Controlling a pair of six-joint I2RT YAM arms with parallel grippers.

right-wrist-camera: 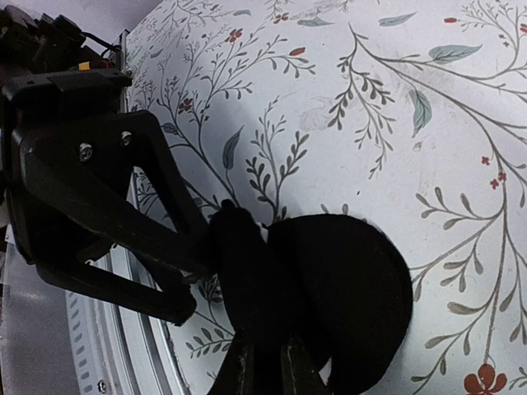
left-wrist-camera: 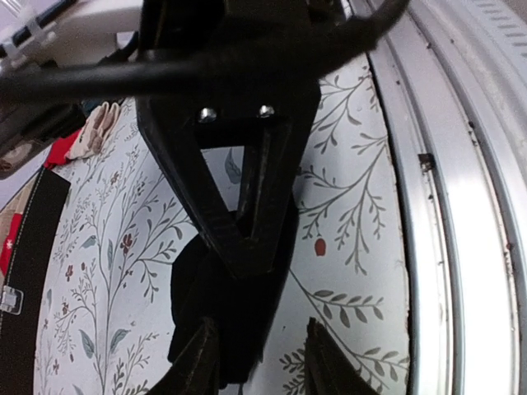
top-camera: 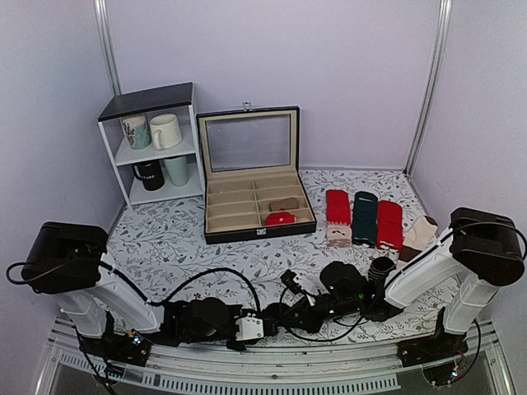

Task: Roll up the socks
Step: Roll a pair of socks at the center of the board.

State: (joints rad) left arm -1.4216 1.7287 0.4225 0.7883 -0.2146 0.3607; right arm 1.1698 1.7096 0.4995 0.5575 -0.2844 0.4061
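Noted black fabric ankle sock (right-wrist-camera: 346,296) bottom centre of right wrist view, on floral counter (right-wrist-camera: 412,99), part-rolled into disc. Clamped on it: right pincer (right-wrist-camera: 265,346); spread apart: left pincer (left-wrist-camera: 262,329). Rolling judged unfinished.

Right fingers (right-wrist-camera: 239,372) together, left fingers (left-wrist-camera: 198,360) apart

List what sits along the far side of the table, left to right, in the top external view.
white shelf with mugs → black display case → red sock → dark green sock → second red sock → beige fabric item
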